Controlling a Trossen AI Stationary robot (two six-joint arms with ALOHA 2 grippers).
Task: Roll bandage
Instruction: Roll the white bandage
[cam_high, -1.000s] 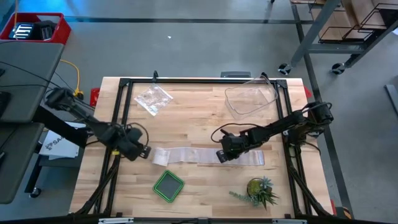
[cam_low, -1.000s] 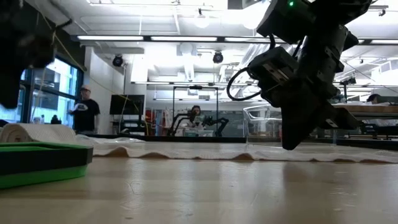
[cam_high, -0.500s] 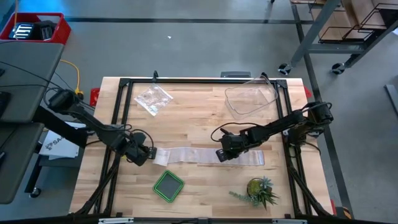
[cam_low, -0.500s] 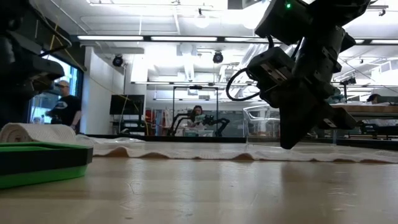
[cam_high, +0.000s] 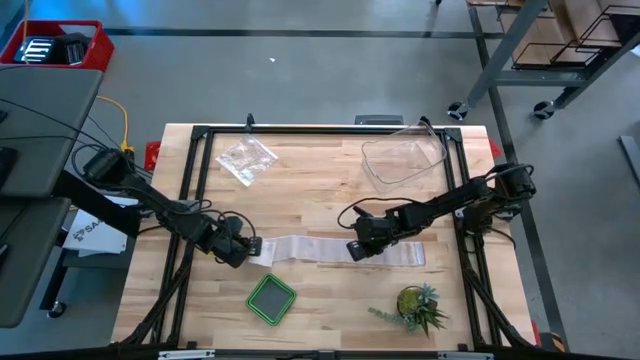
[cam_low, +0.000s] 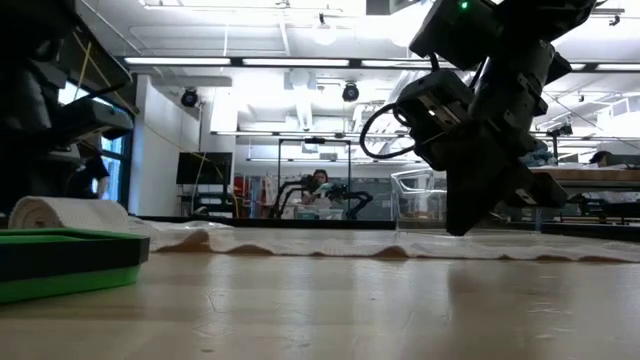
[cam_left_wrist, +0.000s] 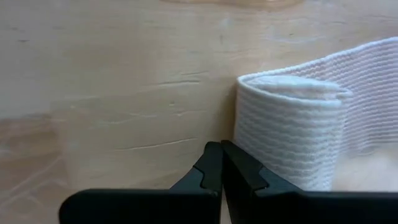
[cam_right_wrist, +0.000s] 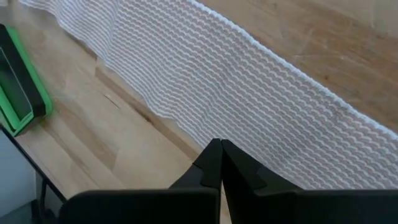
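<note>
- Pale wood planks make up your desk (cam_high: 320, 200), framed by a black rail, with a workshop floor all round it.
- At the left edge you have the left hand (cam_high: 243, 250), clenched with nothing between its fingers, its tips just beside the rolled end of the bandage (cam_high: 330, 250); the left wrist view shows the tips close against the foot of that roll.
- Starting there, the bandage runs as a flat strip across the middle of the desk toward the right edge, roughly level with both hands; only its left end is wound up into a short, fat roll.
- Near the front edge, just below the roll, sits a green tray (cam_high: 271, 298); keep the cloth from dragging over it.
- Expect the bandage to be thick, soft and closely woven: it will likely wrinkle, bunch and slide on the smooth wood rather than push stiffly, and the roll will probably slacken if you let it go.
- Take hold, I would judge, at the roll's two open ends or across its body, so that the turns stay tight; a pinch on the loose strip would only lift one layer.
- Over the strip's right half, the right hand (cam_high: 355, 250) is clenched too, holding nothing, its tips down at the cloth's front edge; whether they press it I cannot tell.
</note>
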